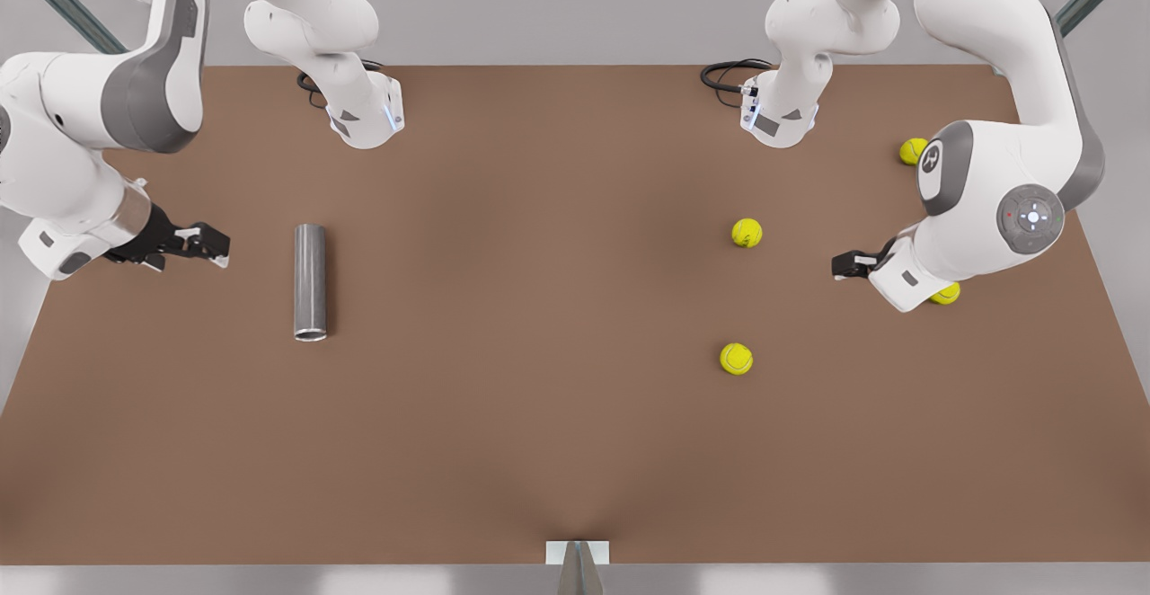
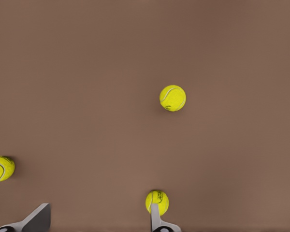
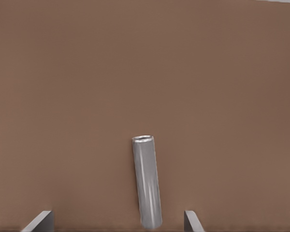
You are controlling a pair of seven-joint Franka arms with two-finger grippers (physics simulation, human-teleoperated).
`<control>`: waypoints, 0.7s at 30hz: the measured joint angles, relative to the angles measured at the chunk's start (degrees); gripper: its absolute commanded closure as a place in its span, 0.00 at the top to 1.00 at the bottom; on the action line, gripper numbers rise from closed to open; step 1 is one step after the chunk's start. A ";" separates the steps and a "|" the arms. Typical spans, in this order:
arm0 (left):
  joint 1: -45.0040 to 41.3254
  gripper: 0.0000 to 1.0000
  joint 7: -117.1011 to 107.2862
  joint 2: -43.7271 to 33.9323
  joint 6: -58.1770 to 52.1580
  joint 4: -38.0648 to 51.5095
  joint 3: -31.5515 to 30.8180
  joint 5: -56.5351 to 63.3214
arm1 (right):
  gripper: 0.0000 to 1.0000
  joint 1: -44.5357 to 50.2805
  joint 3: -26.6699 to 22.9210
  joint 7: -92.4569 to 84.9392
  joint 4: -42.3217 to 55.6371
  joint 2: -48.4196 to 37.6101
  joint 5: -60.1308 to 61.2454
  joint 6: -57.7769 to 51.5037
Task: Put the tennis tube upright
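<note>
Not started: tube (image 1: 310,281) lies flat left of frame, right gripper (image 1: 208,243) beside it, jaws apart; left gripper (image 1: 843,264) idle, jaws apart.

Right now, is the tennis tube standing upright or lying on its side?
Lying on its side. In the front view the tennis tube shows its full length flat on the table, and neither the right gripper nor the left gripper touches it.
</note>
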 measured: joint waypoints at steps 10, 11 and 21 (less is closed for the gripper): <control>0.12 1.00 0.12 -0.24 -0.93 0.08 -0.04 -0.10 | 1.00 0.15 0.03 -1.84 -19.65 0.30 -4.89 6.74; 0.12 1.00 0.13 -0.16 -1.06 0.09 -0.03 -0.10 | 1.00 -0.09 -0.03 -2.03 -22.28 -0.23 -4.77 8.54; 0.27 1.00 0.20 0.05 -1.59 0.07 0.00 -0.11 | 1.00 -2.74 -0.09 -3.57 -37.28 4.62 -3.46 27.06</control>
